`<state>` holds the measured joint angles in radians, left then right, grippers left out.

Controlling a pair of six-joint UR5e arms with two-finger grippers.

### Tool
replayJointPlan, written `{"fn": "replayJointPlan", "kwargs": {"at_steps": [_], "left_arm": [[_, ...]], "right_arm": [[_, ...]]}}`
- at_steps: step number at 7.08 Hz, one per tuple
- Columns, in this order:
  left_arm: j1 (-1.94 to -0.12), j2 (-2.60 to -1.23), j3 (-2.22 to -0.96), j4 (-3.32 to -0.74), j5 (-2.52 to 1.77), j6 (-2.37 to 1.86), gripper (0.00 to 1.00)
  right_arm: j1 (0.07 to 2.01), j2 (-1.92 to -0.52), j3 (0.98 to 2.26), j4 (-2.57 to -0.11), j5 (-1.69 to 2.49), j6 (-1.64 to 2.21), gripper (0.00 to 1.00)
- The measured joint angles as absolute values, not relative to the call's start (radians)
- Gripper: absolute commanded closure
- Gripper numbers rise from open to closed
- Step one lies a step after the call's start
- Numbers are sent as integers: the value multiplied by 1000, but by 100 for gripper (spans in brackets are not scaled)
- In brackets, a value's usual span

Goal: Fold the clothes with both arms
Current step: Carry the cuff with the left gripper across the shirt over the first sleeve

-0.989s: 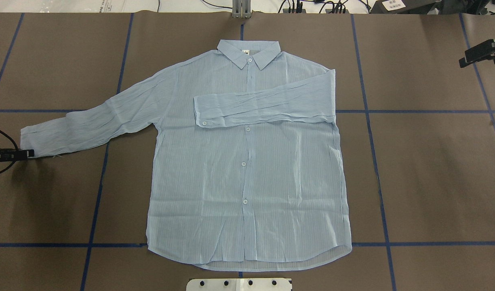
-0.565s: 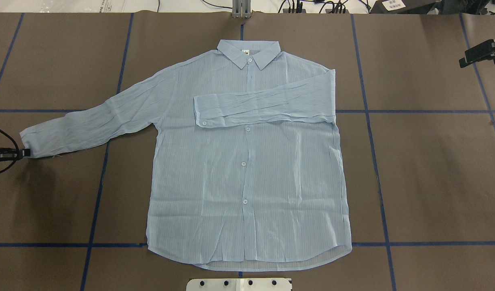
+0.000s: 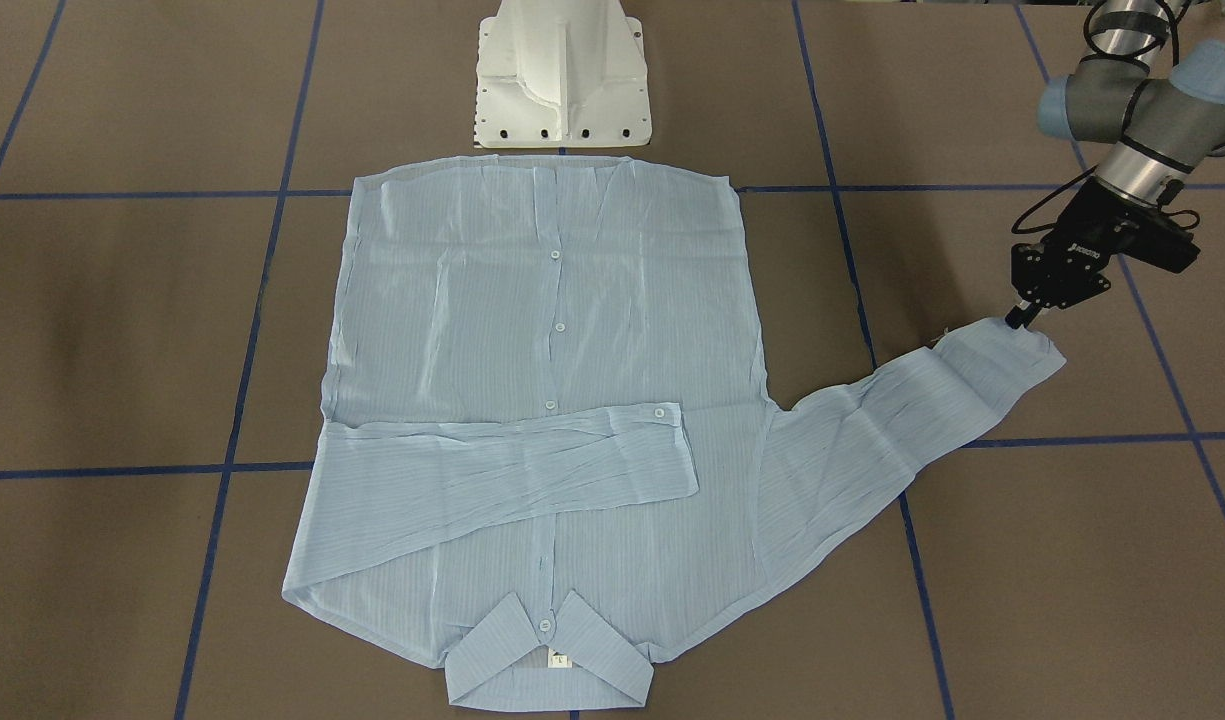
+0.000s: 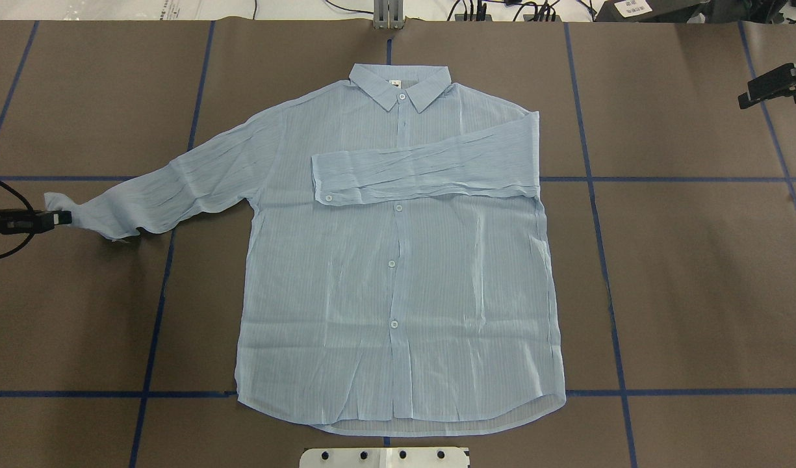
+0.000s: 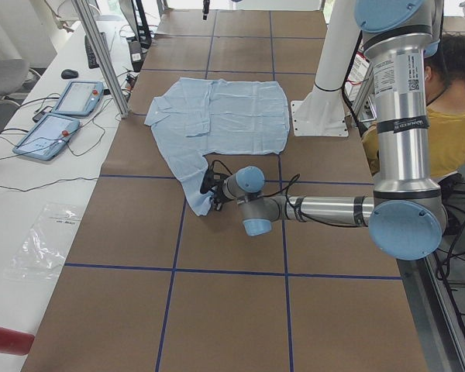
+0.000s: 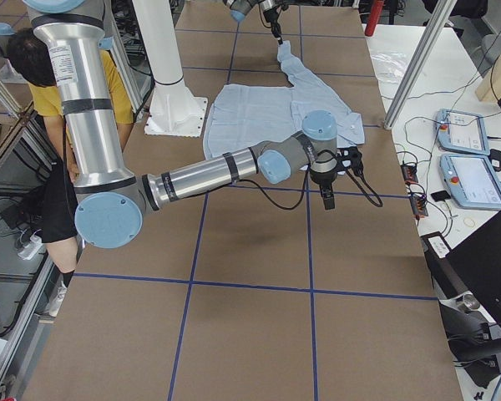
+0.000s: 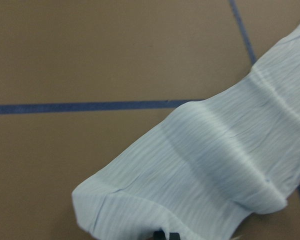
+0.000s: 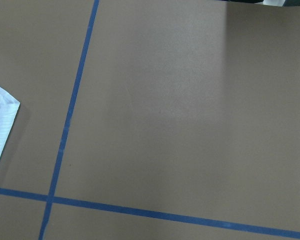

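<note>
Roughly a third done, by my reckoning: shirt (image 4: 398,273) lies flat, front up, mid-table. One sleeve (image 4: 430,170) is folded across the chest. The other sleeve (image 4: 177,188) runs toward 9 o'clock, its cuff (image 4: 60,203) pinched in the left gripper (image 4: 66,218). At 2 o'clock the right gripper (image 4: 745,99) is parked, jaws unreadable. Body folds left. White pedestal base (image 4: 385,457) sits just beside the hem, 6 o'clock.

From my console the shirt (image 4: 398,279) reads pale blue with fine stripes, and its buttons (image 4: 392,263) are white. The table (image 4: 696,292) is flat brown under a grid of dark-blue tape lines (image 4: 696,179). The left pincer (image 3: 1015,320) and right pincer (image 4: 743,99) are black. The left arm (image 3: 1140,165) is grey metal with light-blue caps, and the pedestal (image 3: 562,70) is white.
</note>
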<state>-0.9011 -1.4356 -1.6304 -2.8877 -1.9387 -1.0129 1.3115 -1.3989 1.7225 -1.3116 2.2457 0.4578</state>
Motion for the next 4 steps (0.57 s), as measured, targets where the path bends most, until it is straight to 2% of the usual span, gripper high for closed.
{"fn": "replayJointPlan", "kwargs": {"at_steps": [2,4], "left_arm": [[-933,-1545,-1697,-2822,-1968,-1055,100],[-936,-1801,-1717,-2572,-1989,-1191,100]], "right_arm": [[1312,-1406,1737,-1312,2246,463,0],[1312,-1409,1740,-1312,2246,466,0]]}}
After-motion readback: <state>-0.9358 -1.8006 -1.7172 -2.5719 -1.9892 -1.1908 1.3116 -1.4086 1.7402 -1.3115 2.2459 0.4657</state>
